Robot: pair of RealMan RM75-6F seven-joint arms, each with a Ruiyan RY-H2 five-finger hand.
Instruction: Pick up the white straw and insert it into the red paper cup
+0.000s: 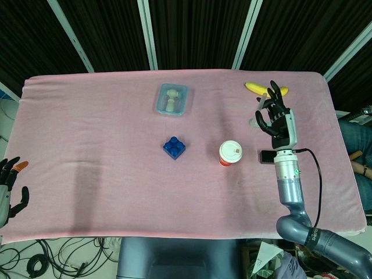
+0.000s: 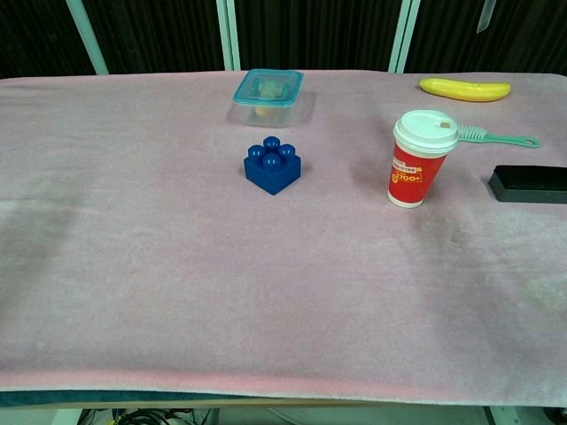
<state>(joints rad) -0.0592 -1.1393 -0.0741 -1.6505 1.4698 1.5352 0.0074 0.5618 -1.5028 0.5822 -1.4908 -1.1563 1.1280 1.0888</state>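
- White straw [image 1: 265, 100] is up in the right hand [image 1: 275, 121], pinched near the fingertips, pointing up and away from the table. The other fingers are loosely spread.
- Red paper cup [image 2: 421, 159] stands upright with its white lid on, down and to the left of that hand, apart from it.
- Just below the hand's wrist lies a small black tray [image 2: 530, 183]; a green brush [image 2: 496, 136] sits mostly hidden under the hand.
- Banana [image 2: 464, 88] is just past the fingertips, at the far edge.
- Blue block [image 2: 272, 165] and a clear lidded box [image 2: 267, 93] sit well off to the hand's left.
- Left hand [image 1: 10, 189] hangs off the near left corner, fingers apart, holding nothing.
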